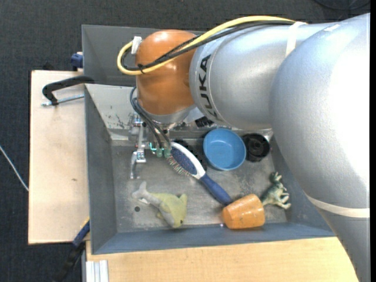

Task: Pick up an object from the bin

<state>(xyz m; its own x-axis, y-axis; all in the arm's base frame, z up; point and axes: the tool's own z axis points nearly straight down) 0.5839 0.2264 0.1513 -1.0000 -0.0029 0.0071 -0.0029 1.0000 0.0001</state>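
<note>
The brush (197, 174) lies at 3 o'clock from the gripper (147, 148), handle pointing to 5 o'clock. Gripper spread or pinched? Can't say.

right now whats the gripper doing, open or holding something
gripper: cannot be told; it is low beside the head of the blue-and-white brush

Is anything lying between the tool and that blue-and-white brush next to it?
Nothing visible does. The tool hangs over bare bin floor just left of the brush, at its bristle head, with no object between them. The blue bowl sits on the brush's other side, to the right.
</note>
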